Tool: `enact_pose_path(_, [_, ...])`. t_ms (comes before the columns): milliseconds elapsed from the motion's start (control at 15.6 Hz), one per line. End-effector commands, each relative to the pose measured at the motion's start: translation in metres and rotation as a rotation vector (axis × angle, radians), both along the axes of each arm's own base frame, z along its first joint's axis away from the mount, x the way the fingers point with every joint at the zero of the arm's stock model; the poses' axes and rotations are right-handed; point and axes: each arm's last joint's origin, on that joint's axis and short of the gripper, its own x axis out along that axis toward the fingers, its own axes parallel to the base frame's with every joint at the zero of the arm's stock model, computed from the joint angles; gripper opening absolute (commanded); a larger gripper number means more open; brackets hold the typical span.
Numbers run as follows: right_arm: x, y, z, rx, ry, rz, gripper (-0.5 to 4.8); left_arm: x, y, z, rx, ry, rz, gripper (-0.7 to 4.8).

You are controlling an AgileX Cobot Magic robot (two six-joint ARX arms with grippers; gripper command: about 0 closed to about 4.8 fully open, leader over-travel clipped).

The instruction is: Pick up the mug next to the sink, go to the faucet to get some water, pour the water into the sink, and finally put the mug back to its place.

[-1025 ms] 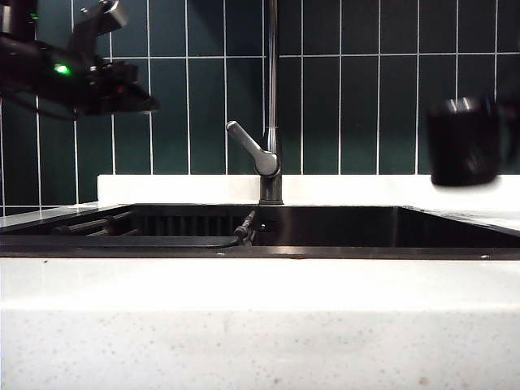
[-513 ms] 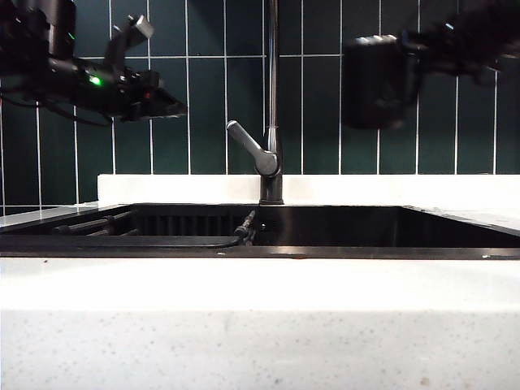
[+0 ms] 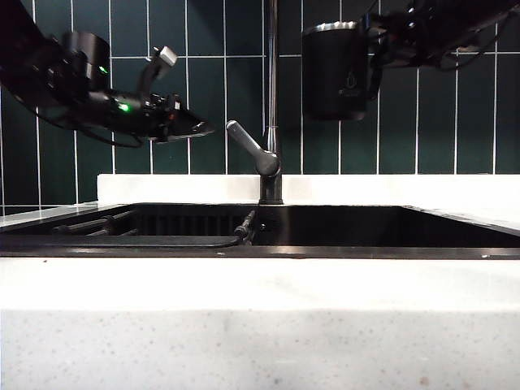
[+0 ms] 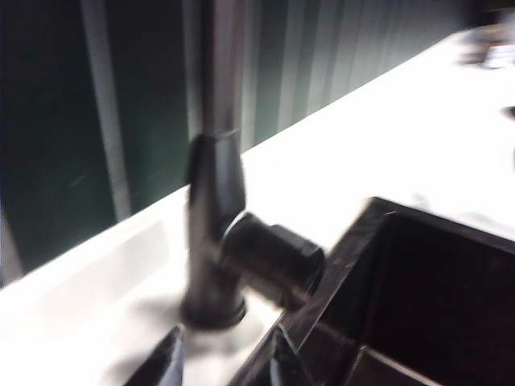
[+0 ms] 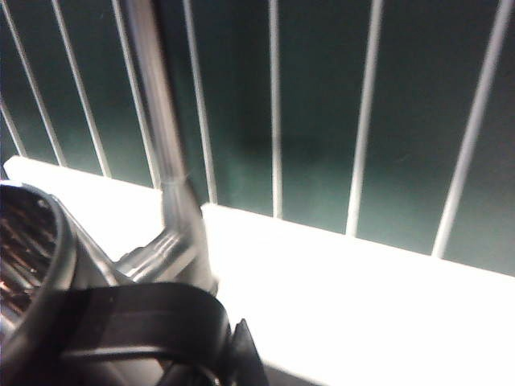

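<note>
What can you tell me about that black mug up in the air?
The mug is matte black and cylindrical, with a silvery metal rim and a small pale cup logo on its side. It hangs upright, high above the sink, just right of the faucet pipe. The right gripper holds it by its handle side; the right wrist view shows its rim and handle close up.

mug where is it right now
In the exterior view the mug hangs upright in the right gripper, high right of centre, just right of the faucet pipe, above the sink.
</note>
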Motion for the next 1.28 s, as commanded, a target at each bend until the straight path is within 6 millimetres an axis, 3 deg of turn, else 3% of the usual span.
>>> enact_pose_path(64, [0.002, 0.012, 0.002, 0.012, -0.017, 0.037, -0.01, 0.018, -0.005, -0.001, -0.016, -0.024, -0.071, 1.54])
enact_pose_path(256, [0.010, 0.023, 0.009, 0.021, -0.027, 0.068, -0.01, 0.034, -0.015, -0.002, -0.032, -0.040, -0.139, 1.87])
enact_pose_path(448, [0.014, 0.030, 0.025, 0.025, -0.036, 0.096, -0.01, 0.030, -0.035, 0.005, -0.042, -0.083, -0.199, 1.87])
enact_pose_path(641, [0.014, 0.032, 0.028, 0.022, -0.022, 0.105, -0.01, 0.027, -0.047, 0.005, -0.051, -0.073, -0.219, 1.87])
enact_pose_path(1281, [0.009, 0.046, 0.027, 0.024, -0.007, 0.283, -0.01, 0.026, -0.045, 0.001, -0.067, 0.022, -0.287, 1.84])
